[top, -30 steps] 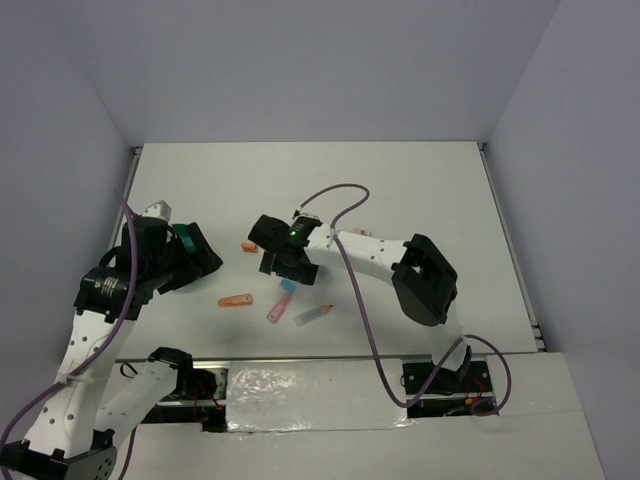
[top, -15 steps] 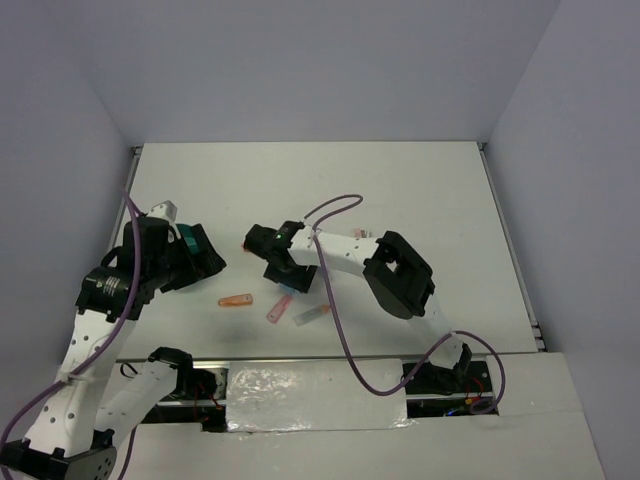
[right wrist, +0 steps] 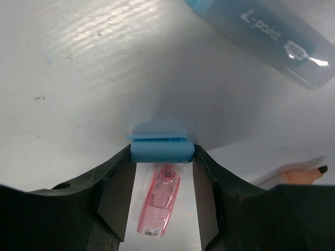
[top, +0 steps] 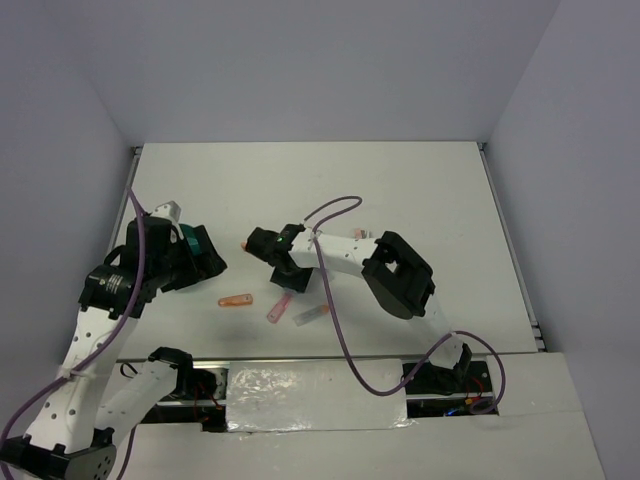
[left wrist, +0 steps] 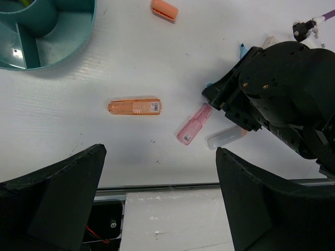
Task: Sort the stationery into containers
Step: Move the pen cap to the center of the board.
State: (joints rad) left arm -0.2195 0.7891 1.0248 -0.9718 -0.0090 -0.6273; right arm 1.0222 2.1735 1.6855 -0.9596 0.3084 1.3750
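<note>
Nearest my arm bases, three markers lie in a loose row on the white table (top: 420, 190). An orange marker (left wrist: 134, 106) is at left, a pink marker (left wrist: 193, 124) in the middle and a pale clear marker (left wrist: 226, 137) at right, none touching.

Just beyond them the right gripper (right wrist: 161, 152) is tipped down to the table. Its fingers press against both sides of a small light-blue item (right wrist: 159, 146). The pink marker shows in the gap behind it, and a grey-blue marker (right wrist: 261, 39) lies just past the fingertips.

Over on the left, the left gripper (left wrist: 159, 157) hangs above the table, fingers spread wide, nothing between them. The teal bowl (left wrist: 63, 42), with inner dividers, sits at the table's left side, partly hidden under that gripper in the overhead view and well apart from the row.

Farther back, a short orange piece (left wrist: 164, 9) lies alone.
</note>
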